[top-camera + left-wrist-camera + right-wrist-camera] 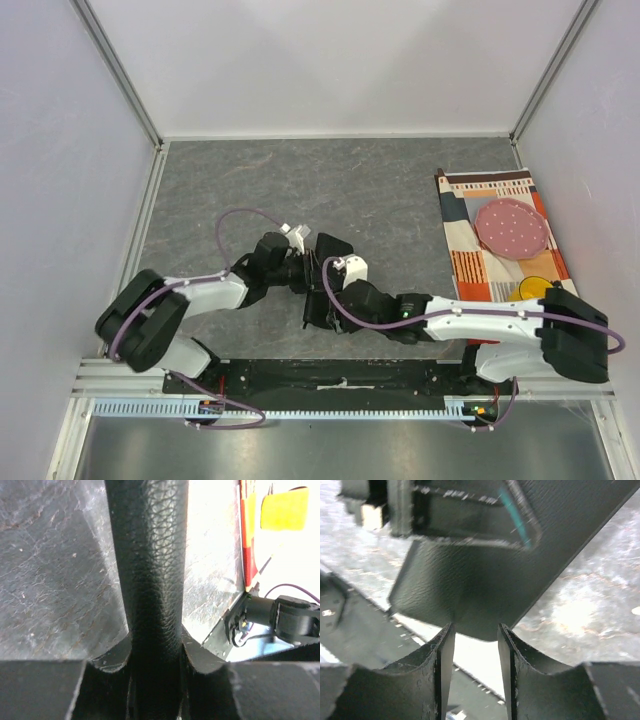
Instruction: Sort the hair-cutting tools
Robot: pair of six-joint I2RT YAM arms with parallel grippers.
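My left gripper (305, 272) (155, 647) is shut on a black leather-grained pouch (330, 248) (147, 555) and holds it off the grey table. The pouch runs straight up between the left jaws. In the right wrist view the pouch (485, 590) hangs just beyond my right gripper (476, 630), whose jaws stand open with nothing between them. From above, the right gripper (322, 302) sits close beside the pouch, near the left one. A pocket edge with a teal streak (517, 522) shows on the pouch. The hair-cutting tools are hidden from view.
A striped patterned cloth (470, 250) lies at the right of the table with a pink dotted disc (511, 227) and a yellow piece (535, 288) on it. White walls enclose the table. A black rail (340, 378) runs along the near edge.
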